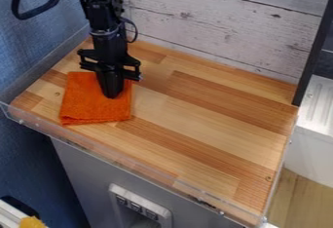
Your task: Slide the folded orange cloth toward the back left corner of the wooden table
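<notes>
While the gripper (112, 96) is closed over it, the orange cloth (80, 104) lies slightly longer near-to-far.

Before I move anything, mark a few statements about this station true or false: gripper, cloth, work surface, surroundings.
1. The gripper is at the orange cloth. True.
2. The cloth lies at the right end of the wooden surface in the view. False: it lies toward the left end.
3. A clear edging runs along the near side of the surface. True.
4. The cloth is crumpled into a ball. False: it lies flat, roughly square.
5. Pale wooden planks stand behind the surface. True.
</notes>
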Motion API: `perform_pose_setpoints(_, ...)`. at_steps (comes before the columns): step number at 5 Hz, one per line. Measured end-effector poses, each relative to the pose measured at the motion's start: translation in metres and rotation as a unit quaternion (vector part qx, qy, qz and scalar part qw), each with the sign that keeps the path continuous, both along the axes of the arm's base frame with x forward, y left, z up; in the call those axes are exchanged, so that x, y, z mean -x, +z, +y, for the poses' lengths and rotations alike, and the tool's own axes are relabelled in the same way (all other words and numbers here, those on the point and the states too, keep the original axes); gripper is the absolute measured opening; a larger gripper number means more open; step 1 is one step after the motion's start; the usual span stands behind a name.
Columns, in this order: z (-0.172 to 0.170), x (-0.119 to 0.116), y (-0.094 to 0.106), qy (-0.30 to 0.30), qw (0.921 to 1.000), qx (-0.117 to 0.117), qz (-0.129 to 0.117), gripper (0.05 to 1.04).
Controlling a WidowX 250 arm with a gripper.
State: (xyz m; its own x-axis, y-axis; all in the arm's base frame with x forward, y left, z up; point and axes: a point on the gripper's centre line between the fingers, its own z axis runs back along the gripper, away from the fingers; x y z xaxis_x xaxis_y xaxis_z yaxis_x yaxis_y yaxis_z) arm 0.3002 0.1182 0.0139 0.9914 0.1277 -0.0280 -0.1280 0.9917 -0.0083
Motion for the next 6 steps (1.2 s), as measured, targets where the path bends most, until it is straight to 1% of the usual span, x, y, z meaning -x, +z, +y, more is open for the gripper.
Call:
perform_pose_setpoints(1, 0.005, -0.002, -0.004, -0.004, 1.0, 0.001, -0.001, 0.059)
perform_pose_setpoints(2, 0.012, -0.008, -0.004, -0.012, 0.9999, 0.002, -0.007, 0.059)
perform_pose_setpoints(4, 0.027, -0.028, -0.004, -0.031, 0.9992, -0.003, -0.023, 0.058)
perform_pose_setpoints(6, 0.038, -0.044, -0.004, -0.048, 0.9986, -0.005, -0.021, 0.058)
